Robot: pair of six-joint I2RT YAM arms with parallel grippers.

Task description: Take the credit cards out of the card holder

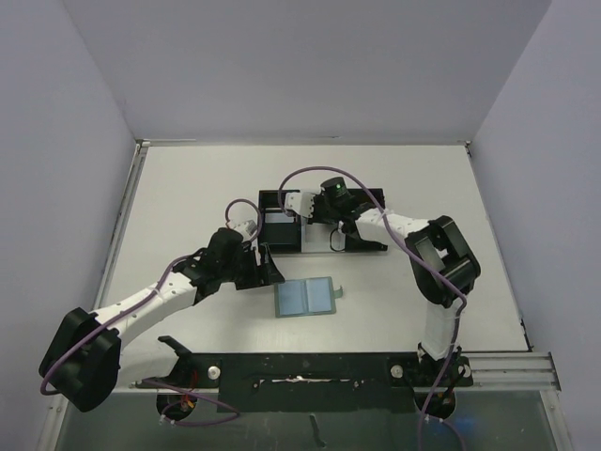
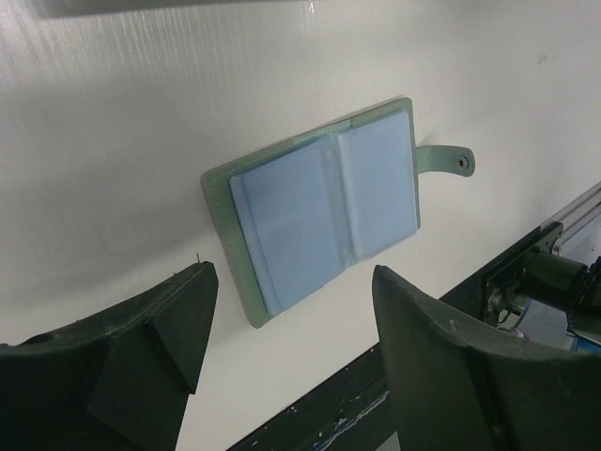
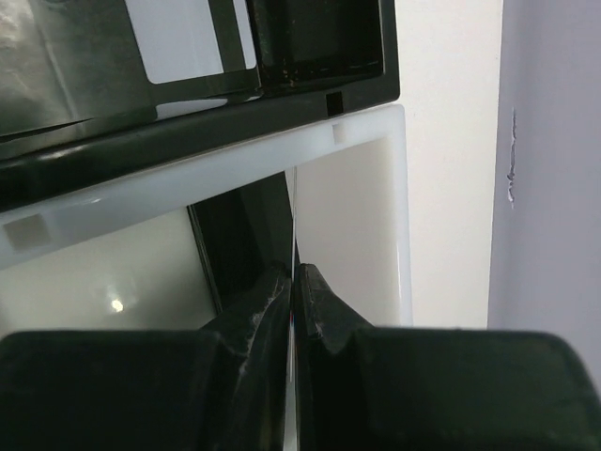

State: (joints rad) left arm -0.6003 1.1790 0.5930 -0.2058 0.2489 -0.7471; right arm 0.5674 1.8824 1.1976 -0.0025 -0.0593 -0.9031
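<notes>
Right wrist view alone shows right claw (image 3: 294, 282) pinching a thin edge-on card (image 3: 294, 225); left claw (image 1: 270, 265) wide open, empty, flat teal-grey card holder (image 1: 305, 298) at 4 o'clock.

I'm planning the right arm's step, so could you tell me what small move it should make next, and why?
Probably open the right end effector: it is pinched on a thin card, seen edge-on, above the white tray.

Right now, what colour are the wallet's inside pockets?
Pale blue pockets, best in the left wrist view.
</notes>
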